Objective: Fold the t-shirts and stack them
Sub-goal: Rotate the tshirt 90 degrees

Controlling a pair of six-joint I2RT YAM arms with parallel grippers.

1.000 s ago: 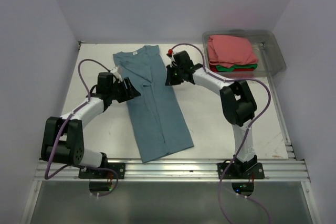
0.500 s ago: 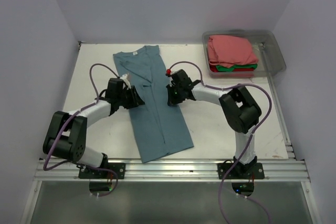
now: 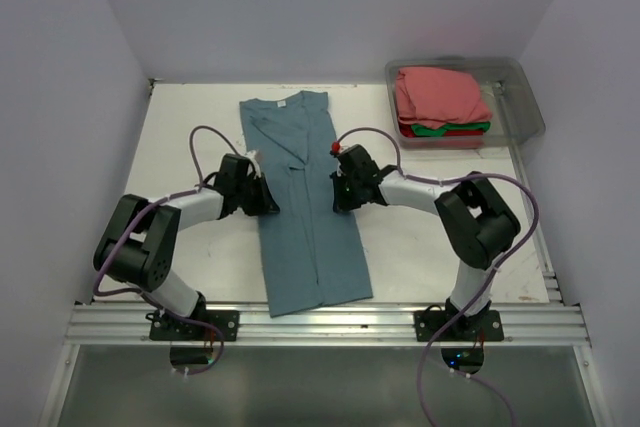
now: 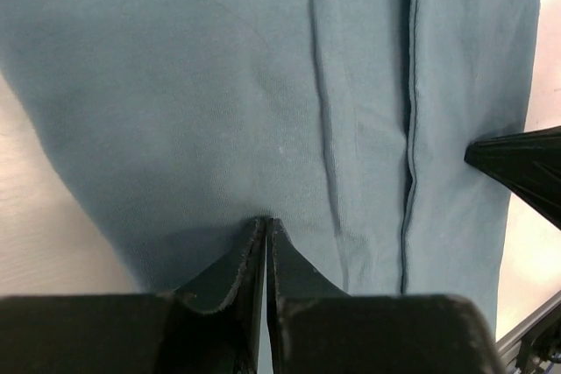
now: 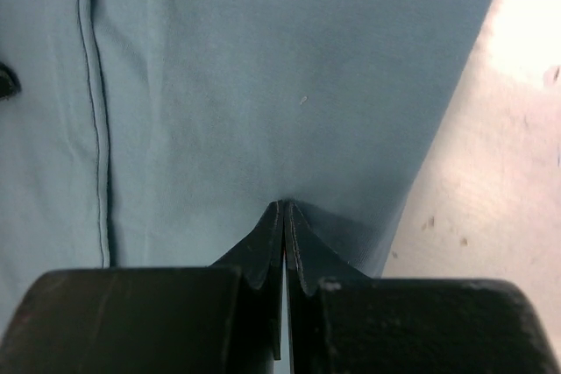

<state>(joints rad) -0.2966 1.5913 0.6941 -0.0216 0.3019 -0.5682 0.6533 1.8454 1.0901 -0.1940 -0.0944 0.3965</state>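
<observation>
A slate-blue t-shirt [image 3: 305,197] lies on the table as a long narrow strip, collar at the far end. My left gripper [image 3: 268,204] sits at the strip's left edge, about halfway along. In the left wrist view its jaws [image 4: 266,221] are pressed together, with the blue cloth [image 4: 219,85] puckered at their tips. My right gripper [image 3: 340,197] is at the opposite edge. Its jaws [image 5: 284,205] are shut, pinching the cloth [image 5: 263,67] near its border. Folded salmon-pink [image 3: 440,95], green [image 3: 445,129] and red [image 3: 465,134] t-shirts are stacked at the back right.
The stacked shirts sit in a clear plastic bin [image 3: 522,97] at the table's back right corner. White walls close in the table on the left, back and right. A metal rail [image 3: 330,322] runs along the near edge, by the arm bases.
Both grippers moved nearer and slightly right along the shirt's edges. The left jaws closed. The shirt shifted right and straightened from its slant.
</observation>
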